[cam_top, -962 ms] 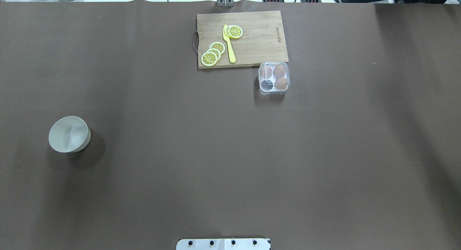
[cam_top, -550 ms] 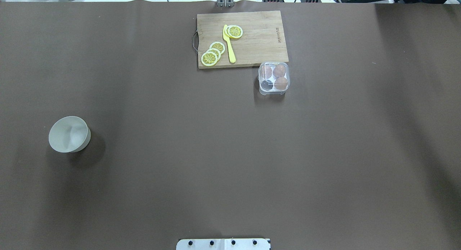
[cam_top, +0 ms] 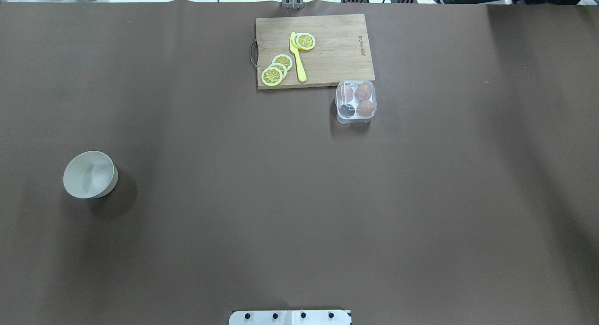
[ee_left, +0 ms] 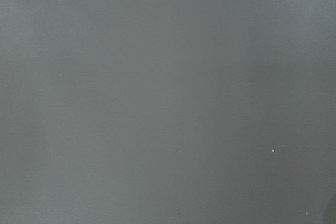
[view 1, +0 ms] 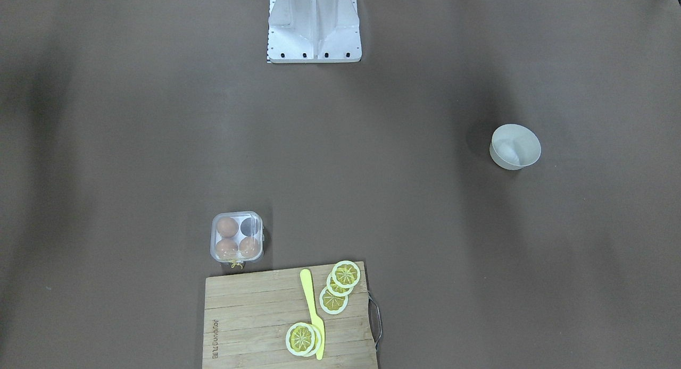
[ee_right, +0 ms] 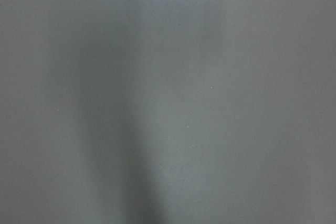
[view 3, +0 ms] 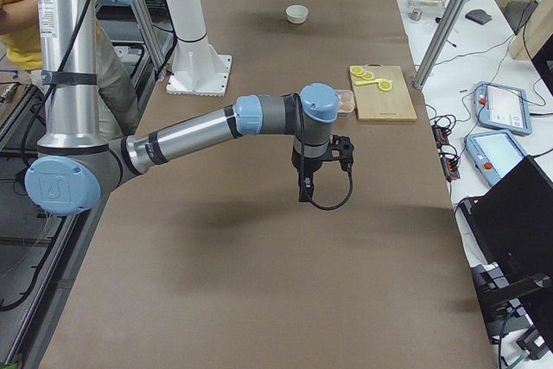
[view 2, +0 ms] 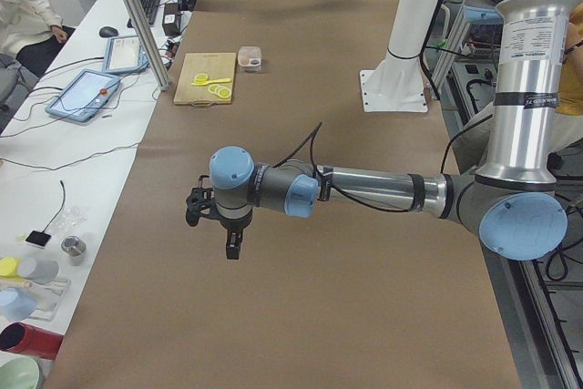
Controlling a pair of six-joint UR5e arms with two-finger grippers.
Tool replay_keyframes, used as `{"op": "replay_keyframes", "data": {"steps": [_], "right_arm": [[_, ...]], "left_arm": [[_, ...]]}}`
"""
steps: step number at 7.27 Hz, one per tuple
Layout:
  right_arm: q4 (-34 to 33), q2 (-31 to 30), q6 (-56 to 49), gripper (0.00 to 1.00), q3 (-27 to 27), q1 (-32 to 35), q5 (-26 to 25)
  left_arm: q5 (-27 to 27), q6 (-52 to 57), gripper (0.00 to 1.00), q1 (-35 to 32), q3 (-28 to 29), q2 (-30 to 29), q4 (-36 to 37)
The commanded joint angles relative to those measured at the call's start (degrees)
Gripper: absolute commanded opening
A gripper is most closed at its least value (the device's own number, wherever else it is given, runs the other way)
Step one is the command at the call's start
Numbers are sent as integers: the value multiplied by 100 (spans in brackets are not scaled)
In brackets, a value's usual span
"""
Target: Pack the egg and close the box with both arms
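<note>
Our left gripper [view 2: 230,241] and right gripper [view 3: 306,189] hang over the table [view 2: 319,325], well short of the cutting board [cam_top: 337,58]; we cannot tell how wide either one stands. The box [cam_top: 340,119], holding three eggs [cam_top: 365,108], sits just beside the board's near right corner.
</note>
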Motion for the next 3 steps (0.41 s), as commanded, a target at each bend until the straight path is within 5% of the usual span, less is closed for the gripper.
{"op": "replay_keyframes", "data": {"steps": [1, 3], "right_arm": [[17, 2, 0, 100, 1, 0, 8], [17, -6, 9, 100, -17, 0, 8]], "left_arm": [[0, 6, 97, -9, -18, 9, -4], [0, -3, 97, -9, -53, 9, 5]]}}
